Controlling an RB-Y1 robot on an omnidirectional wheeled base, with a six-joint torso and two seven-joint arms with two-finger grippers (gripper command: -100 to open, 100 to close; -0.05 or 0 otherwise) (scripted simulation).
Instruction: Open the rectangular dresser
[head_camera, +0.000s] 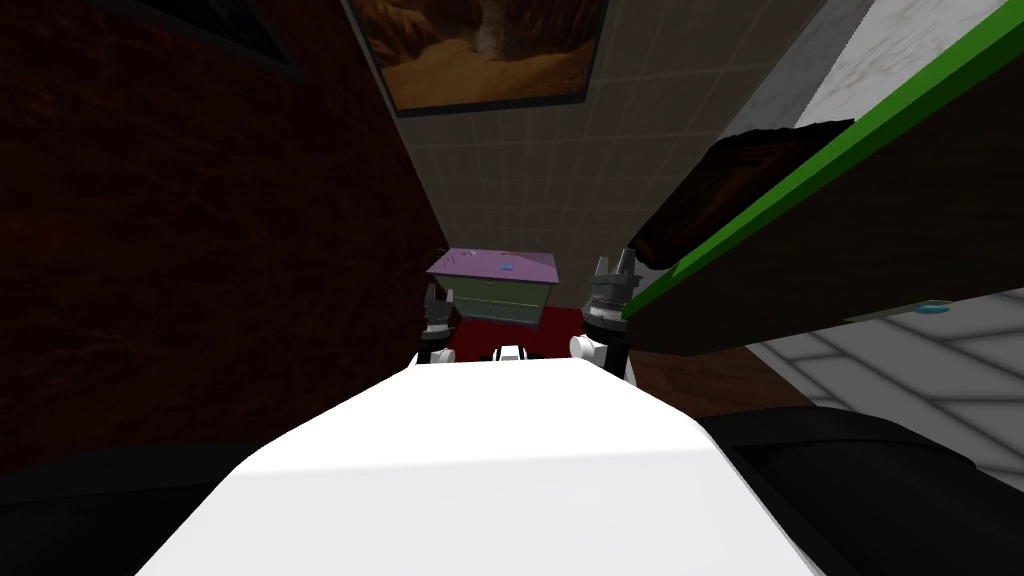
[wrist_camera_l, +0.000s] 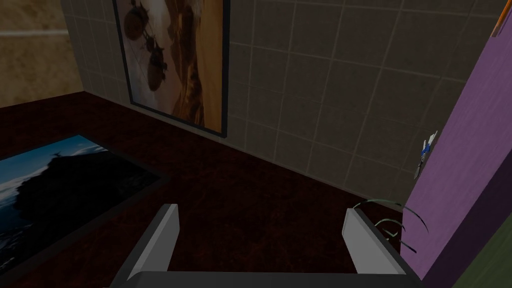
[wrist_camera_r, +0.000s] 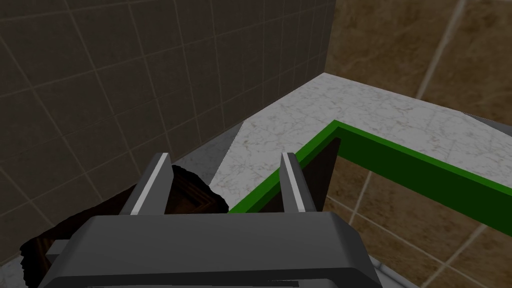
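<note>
Dresser (head_camera: 492, 288) (purple top, green front) stands against the tiled wall (head_camera: 520, 170). Left of the dresser: left gripper (head_camera: 433, 300), fingers spread, nothing between them, just beside the dresser's purple top. Right of the dresser: right gripper (head_camera: 613, 265), fingers apart and empty, near a green-edged slab (head_camera: 760, 215).
</note>
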